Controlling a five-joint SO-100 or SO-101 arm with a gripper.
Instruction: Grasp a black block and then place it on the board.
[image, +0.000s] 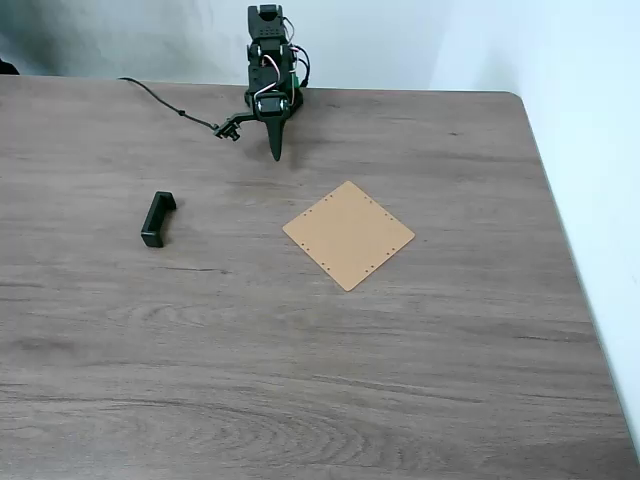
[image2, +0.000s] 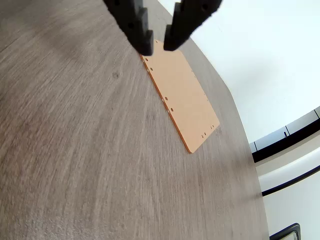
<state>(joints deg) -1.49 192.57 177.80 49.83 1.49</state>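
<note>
The black block (image: 158, 219) lies on the wooden table at the left of the fixed view, a short bar with raised ends, free of any contact. The tan board (image: 349, 235) lies flat near the middle, turned like a diamond; in the wrist view the board (image2: 182, 97) stretches away below the fingertips. My gripper (image: 277, 152) hangs at the back of the table, pointing down, far from the block and behind the board. In the wrist view the gripper (image2: 158, 46) shows two dark fingers (image2: 142, 30) with a narrow gap and nothing between them.
A black cable (image: 170, 108) runs along the tabletop from the arm's base toward the back left. The table's right edge (image: 570, 260) borders a white wall. Bare wood (image: 300, 380) fills the front half of the table.
</note>
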